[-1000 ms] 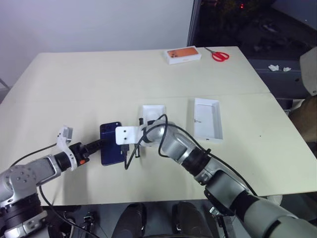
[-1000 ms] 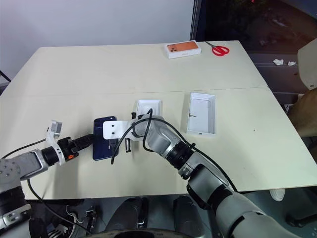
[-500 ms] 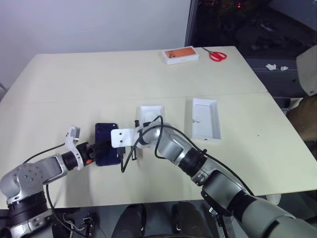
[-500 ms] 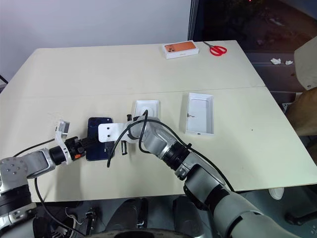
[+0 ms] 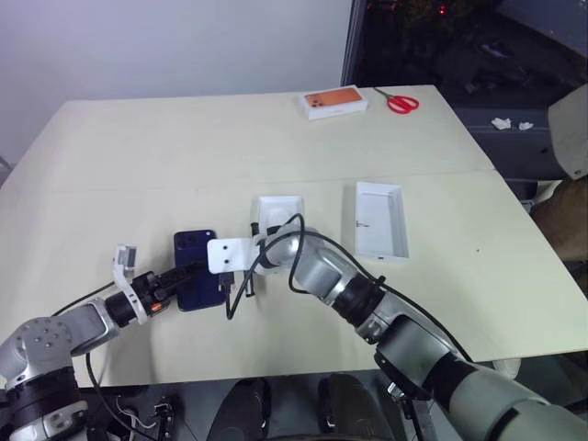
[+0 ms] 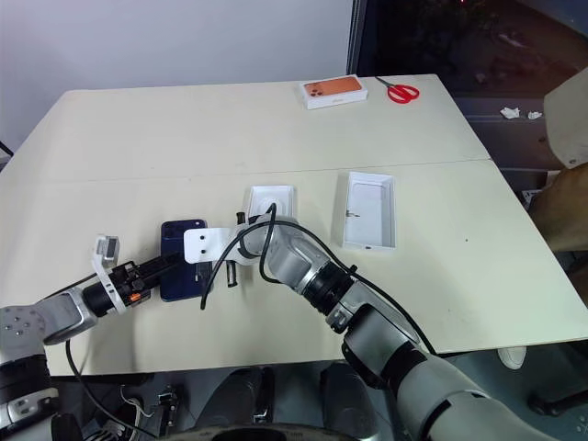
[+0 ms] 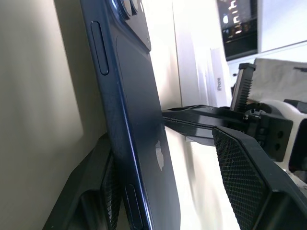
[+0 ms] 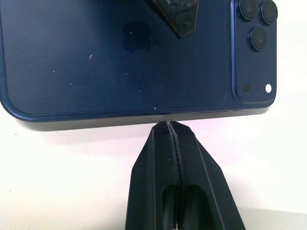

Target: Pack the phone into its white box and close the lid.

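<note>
Between the two hands on the counter (image 5: 138, 156), the phone (image 5: 195, 281) is being picked up: the left hand (image 5: 188, 276) straddles its edge, fingers not yet closed, the right hand (image 8: 172, 132), pinched shut, braces the opposite edge; next, clamp, lift and carry it toward the white box (image 5: 279, 213) beyond the right hand.

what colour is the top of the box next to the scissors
Orange, on a white box; clearest in the left eye view, beside the red-handled scissors.

- The right gripper (image 8: 173, 125), fingers pressed together, blocks one long edge of the phone (image 5: 196, 267).
- The left gripper (image 5: 186, 273) straddles the opposite edge.
- The white box (image 5: 279, 213) is partly obstructed by the right arm.
- Bare table (image 5: 165, 156) surrounds the lid (image 5: 382, 221).
</note>
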